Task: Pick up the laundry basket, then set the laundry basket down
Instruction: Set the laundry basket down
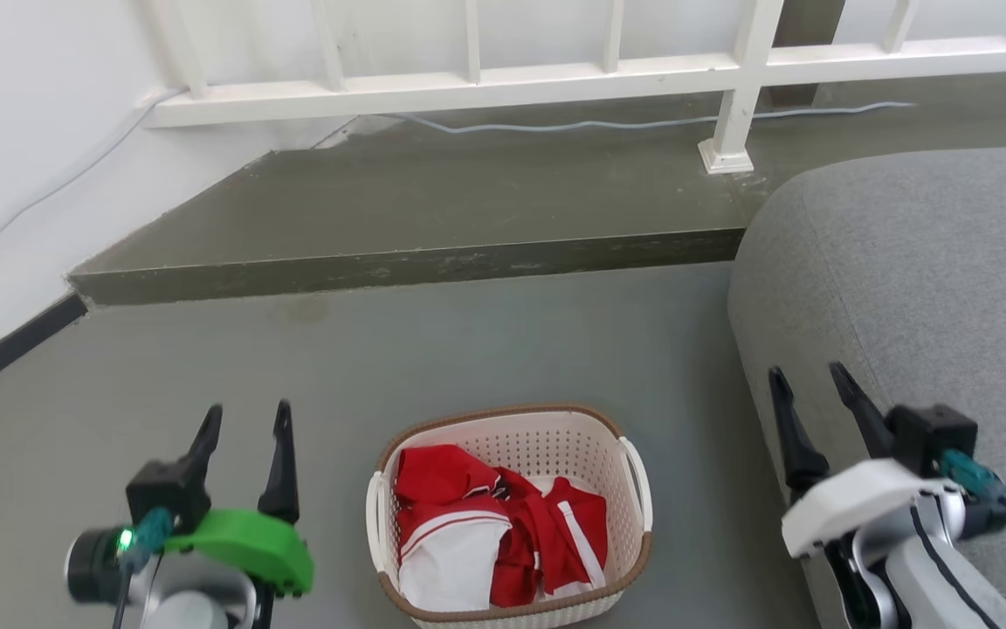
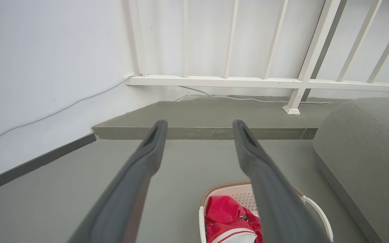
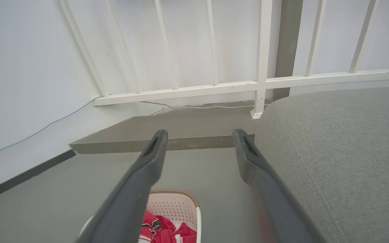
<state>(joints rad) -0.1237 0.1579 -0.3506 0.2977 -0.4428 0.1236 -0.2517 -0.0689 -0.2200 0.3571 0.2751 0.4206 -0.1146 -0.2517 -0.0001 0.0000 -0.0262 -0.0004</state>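
Note:
The laundry basket [image 1: 516, 441], cream-white with a brown rim and white side handles, stands on the grey floor at the bottom centre of the head view, holding red and white clothes [image 1: 494, 524]. My left gripper [image 1: 245, 419] hovers open to the basket's left, apart from it. My right gripper [image 1: 809, 377] is open to the basket's right, in front of the grey sofa. In the left wrist view the basket [image 2: 238, 194] lies low between the open fingers [image 2: 154, 141]. The right wrist view has the basket [image 3: 172, 202] at the bottom, partly behind its left finger [image 3: 155, 148].
A grey sofa [image 1: 922, 288] fills the right side, close to the basket. A raised concrete step [image 1: 433, 210] runs across behind, topped by a white railing [image 1: 555, 74] with a cable [image 1: 608, 124] along it. A white wall [image 1: 23, 131] stands at left.

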